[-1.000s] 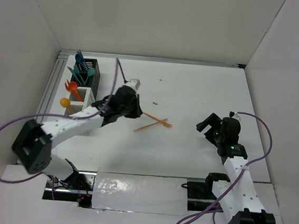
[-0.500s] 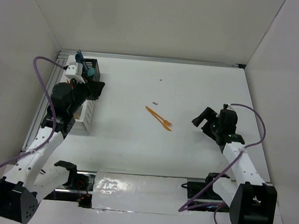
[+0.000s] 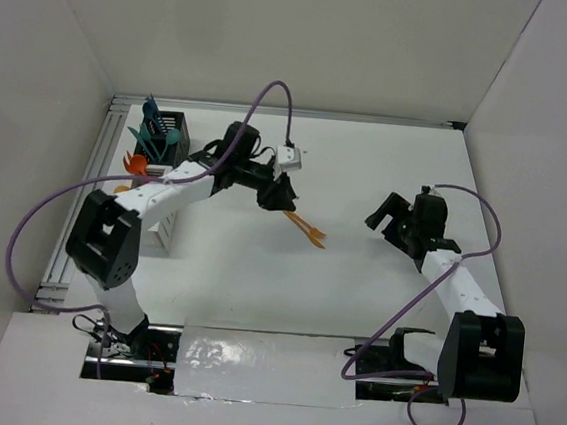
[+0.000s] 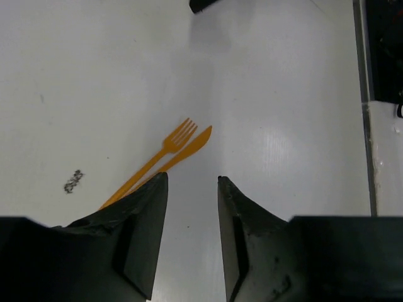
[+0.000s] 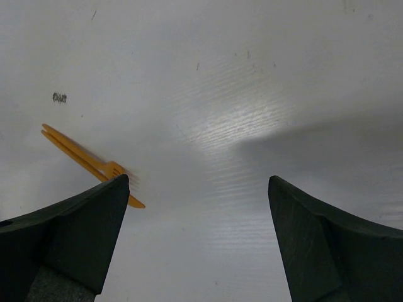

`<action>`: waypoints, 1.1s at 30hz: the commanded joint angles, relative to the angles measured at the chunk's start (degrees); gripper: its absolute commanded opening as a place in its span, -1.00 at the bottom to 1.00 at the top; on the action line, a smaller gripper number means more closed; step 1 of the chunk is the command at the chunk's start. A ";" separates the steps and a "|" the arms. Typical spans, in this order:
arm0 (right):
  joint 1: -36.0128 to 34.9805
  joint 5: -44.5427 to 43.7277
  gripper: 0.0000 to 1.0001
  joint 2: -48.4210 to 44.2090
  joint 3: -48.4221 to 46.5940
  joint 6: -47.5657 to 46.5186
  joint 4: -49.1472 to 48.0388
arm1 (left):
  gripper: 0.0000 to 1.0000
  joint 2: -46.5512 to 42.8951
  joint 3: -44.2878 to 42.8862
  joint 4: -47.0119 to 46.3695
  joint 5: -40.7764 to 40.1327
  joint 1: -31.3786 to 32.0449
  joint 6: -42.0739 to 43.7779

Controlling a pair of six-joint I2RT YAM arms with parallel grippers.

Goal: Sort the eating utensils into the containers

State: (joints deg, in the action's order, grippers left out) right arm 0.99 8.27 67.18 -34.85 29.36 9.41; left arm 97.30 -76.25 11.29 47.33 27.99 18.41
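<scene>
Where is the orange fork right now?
The fork lies flat on the table near its middle, side by side with the orange knife. In the left wrist view it sits just ahead of the open left fingers.

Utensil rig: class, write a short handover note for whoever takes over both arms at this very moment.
Left claw: open, empty, well above the table, just short of the orange fork and orange knife.
Right claw: open, empty, over bare table.
Done: blue and teal utensils stand in the black bin; orange ones poke from the white bin.
Left to do: fork and knife lie together mid-table; bin them.
</scene>
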 commanded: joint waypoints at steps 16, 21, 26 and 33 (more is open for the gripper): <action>0.15 -8.62 0.98 1.99 -1.71 0.69 -2.20 | 0.59 17.67 -13.13 13.14 1.18 3.91 34.66; 0.24 -8.62 0.98 3.57 -2.94 -0.09 -2.20 | 0.57 19.33 -12.26 12.00 1.45 3.04 38.27; 0.24 -8.62 0.98 5.68 -5.05 -2.03 -1.07 | 0.57 22.05 -11.91 12.79 -2.14 4.09 40.12; 0.24 -6.43 0.98 5.16 -2.85 -0.80 -2.72 | 0.57 25.13 -12.96 10.69 -3.03 4.27 40.56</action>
State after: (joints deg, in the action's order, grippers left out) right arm 1.02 1.30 72.60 -37.26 28.60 9.32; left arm 121.10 -87.72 23.94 43.46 31.97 55.83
